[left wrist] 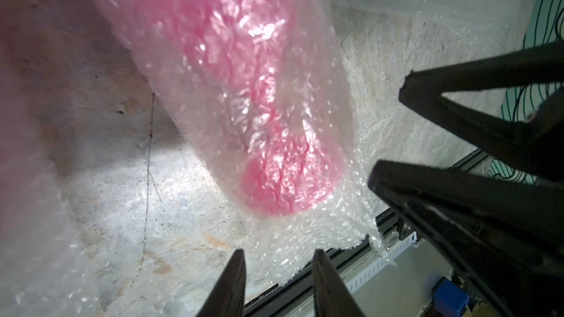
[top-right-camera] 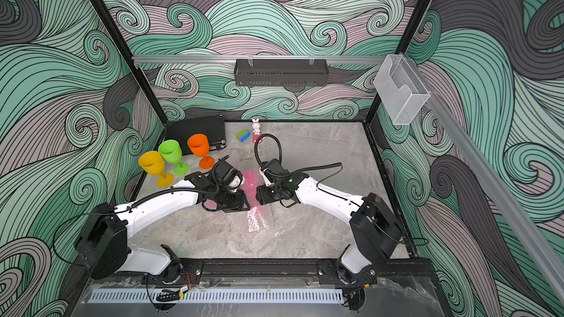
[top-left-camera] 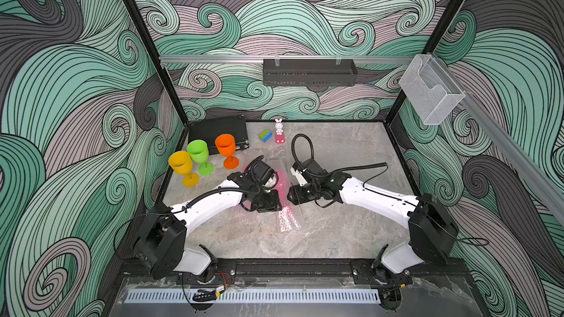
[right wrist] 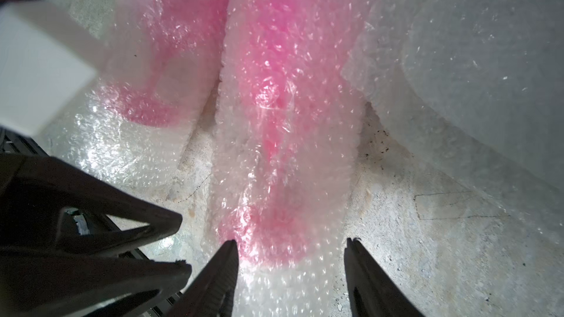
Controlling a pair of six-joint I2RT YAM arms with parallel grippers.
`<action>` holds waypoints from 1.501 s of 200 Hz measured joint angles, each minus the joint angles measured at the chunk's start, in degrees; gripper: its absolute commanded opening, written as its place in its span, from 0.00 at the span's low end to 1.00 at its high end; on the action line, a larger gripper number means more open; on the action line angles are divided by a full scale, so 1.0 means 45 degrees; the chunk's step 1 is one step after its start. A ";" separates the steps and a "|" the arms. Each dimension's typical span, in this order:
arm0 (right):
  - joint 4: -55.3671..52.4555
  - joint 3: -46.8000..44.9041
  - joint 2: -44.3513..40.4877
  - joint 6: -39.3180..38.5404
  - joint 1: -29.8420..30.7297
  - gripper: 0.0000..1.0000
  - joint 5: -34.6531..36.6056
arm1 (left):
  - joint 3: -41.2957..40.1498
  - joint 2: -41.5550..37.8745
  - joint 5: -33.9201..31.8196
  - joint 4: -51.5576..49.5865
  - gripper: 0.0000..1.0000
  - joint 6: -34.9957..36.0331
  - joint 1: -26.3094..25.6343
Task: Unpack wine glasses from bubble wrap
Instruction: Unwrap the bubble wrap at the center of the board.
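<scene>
Yellow, lime green and orange wine glasses stand upright at the left. At the centre lies a bubble wrap tube with a hot pink wine glass inside, its foot toward the front. My left gripper is open, and the tube's loose end lies between its jaws. My right gripper is open too and straddles the same roll near the pink foot. A second wrapped pink wine glass lies beside it. Both grippers meet over the roll.
A flattened bubble wrap sheet lies to the right of the roll. A black case, a green-and-blue block and a rabbit figurine sit at the back. A black basket and a clear holder hang on the walls.
</scene>
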 measured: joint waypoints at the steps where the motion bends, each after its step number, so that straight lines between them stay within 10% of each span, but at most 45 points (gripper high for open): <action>1: -0.0005 0.0015 0.0010 -0.0010 0.0000 0.60 0.0005 | -0.0015 0.0000 0.0000 0.0015 0.38 -0.0015 0.0015; 104: -0.1093 0.1059 0.1132 -0.0461 0.0763 0.55 0.1277 | -0.0865 0.0000 0.0923 0.1214 0.39 -0.0991 0.0811; 300: -0.1637 0.1316 0.1370 -0.0685 0.0821 0.02 0.1107 | -0.0311 0.1103 0.1447 0.1851 0.50 -0.1297 0.0869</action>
